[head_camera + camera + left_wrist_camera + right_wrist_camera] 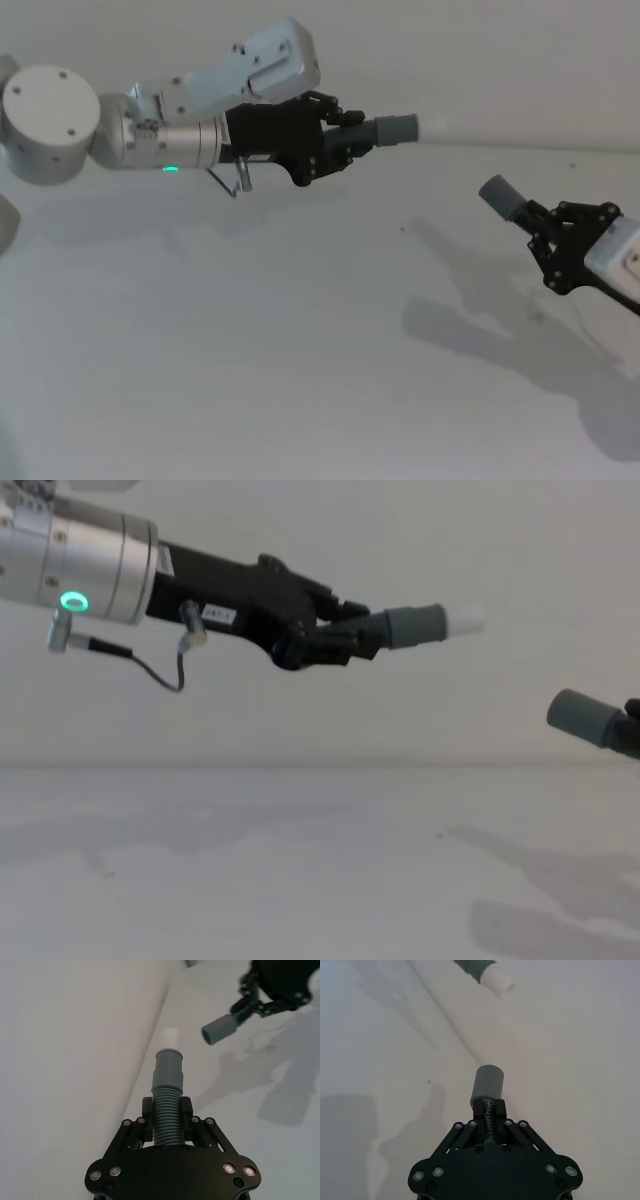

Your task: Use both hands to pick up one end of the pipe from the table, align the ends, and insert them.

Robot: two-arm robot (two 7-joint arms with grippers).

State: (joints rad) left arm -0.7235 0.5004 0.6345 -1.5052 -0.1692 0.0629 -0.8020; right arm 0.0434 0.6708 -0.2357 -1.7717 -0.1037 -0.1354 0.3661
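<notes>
Black links of the left claw (pixel 355 135) are clenched on a dark grey corrugated hose (pixel 167 1121), gripping the ribbed part just behind its smooth grey cuff (pixel 168 1070). That cuff ends in a narrower white tip (pixel 171 1037), which serves as the marker for everything else.

Behind the white tip, past the claw body, a small white label (pixel 215 613) sits on the black housing. Its writing is too small to read. Further back from the tip come the silver wrist (pixel 85 560), its green ring light (pixel 72 602) and a thin looping cable (pixel 150 672).

Lower than the white tip and off to the robot's right, clearly apart from it, the right claw (pixel 533 217) grasps a second hose piece (pixel 489 1117). It is closed on the ribs just below a plain grey cuff (pixel 487 1082). The open mouth of that cuff faces roughly toward the tip, though the two are not in line.

Well beneath the white tip lies the matte white worktop (pixel 250 350), carrying only faint specks and the arms' shadows (pixel 470 330). Both hose pieces are held in the air above it.
</notes>
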